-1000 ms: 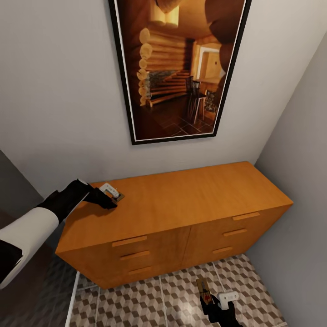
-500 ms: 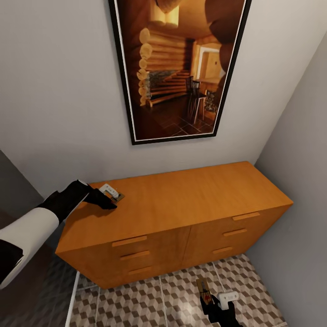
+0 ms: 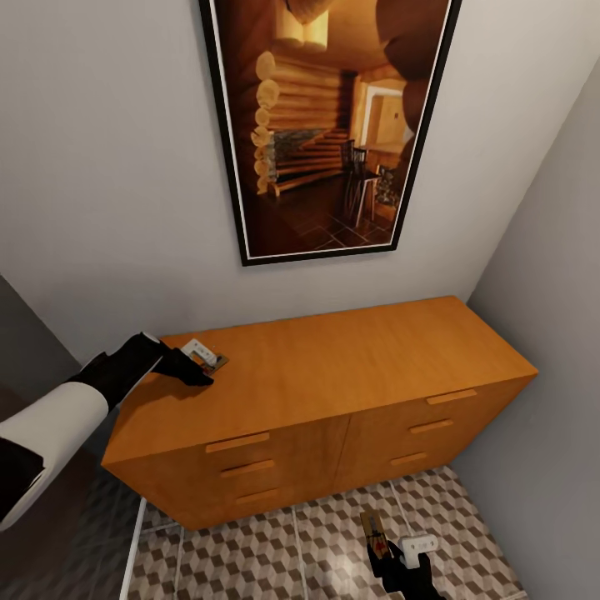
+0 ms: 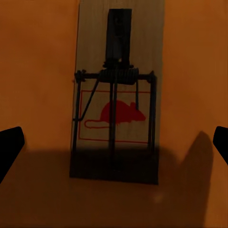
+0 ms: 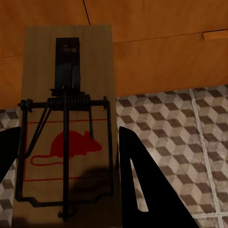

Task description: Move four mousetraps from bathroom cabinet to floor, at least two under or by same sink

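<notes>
Left wrist view: one trap (image 4: pixel 116 95) lies flat on the cabinet (image 4: pixel 42 71) top, centred between my left gripper's (image 4: pixel 114 147) two fingertips (image 4: pixel 9 147), which stand wide apart and clear of both long edges, so these jaws are open and hold nothing. The board's near end sits behind the tips; its spring and red mouse mark lie ahead of them.

Right wrist view: a second trap (image 5: pixel 66 123) sits between my right gripper's (image 5: pixel 66 185) fingers (image 5: pixel 142 185), one finger touching its long edge, the other cut off at the frame edge. I judge these jaws closed on the board, held above the floor (image 5: pixel 190 123) in front of the cabinet.

Head view: the left gripper (image 3: pixel 193 367) rests at the cabinet's rear corner on the left arm's side; the right gripper (image 3: pixel 400 562) hangs low over the tiles with its trap (image 3: pixel 375 533).

Handling, as I judge it: each trap is a light, stiff, thin wooden board. The flat faces offer little to pinch, so I would close across the long edges, behind the coil, keeping the pads off the wire bar, which may slip or snag. Too light a squeeze may let it swivel.
</notes>
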Robot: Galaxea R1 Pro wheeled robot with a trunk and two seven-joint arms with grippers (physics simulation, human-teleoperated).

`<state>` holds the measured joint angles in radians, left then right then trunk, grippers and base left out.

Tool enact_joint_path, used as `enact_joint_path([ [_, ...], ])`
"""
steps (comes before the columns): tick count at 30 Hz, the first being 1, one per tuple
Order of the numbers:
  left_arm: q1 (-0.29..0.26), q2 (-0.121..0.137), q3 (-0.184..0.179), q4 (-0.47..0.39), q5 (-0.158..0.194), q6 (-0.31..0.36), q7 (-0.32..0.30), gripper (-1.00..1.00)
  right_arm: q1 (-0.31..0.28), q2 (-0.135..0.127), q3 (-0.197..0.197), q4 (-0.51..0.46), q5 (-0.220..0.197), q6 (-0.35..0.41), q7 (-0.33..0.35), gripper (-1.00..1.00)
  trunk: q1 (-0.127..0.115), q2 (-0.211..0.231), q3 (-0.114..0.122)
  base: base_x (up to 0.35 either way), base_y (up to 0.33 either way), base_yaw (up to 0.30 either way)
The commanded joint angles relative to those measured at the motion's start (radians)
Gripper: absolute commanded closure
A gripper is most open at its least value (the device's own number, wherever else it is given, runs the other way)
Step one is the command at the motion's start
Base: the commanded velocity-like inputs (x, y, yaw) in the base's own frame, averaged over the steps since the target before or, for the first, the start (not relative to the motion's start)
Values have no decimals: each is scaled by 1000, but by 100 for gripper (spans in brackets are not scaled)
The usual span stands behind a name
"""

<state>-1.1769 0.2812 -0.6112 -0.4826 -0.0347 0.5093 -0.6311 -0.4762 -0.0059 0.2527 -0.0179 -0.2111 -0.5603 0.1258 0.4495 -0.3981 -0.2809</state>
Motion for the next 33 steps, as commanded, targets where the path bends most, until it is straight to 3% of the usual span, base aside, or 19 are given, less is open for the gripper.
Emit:
enact_joint_path([
  [1, -1, -1, -2, 2, -4, 0, -4, -100, -1, 0, 5, 1, -14, -3, 10, 100, 1, -2, -2, 0, 0, 0],
  [33, -1, -7, -2, 21, -2, -8, -4, -100, -1, 0, 5, 1, -14, -3, 10, 100, 1, -2, -2, 0, 0, 0],
])
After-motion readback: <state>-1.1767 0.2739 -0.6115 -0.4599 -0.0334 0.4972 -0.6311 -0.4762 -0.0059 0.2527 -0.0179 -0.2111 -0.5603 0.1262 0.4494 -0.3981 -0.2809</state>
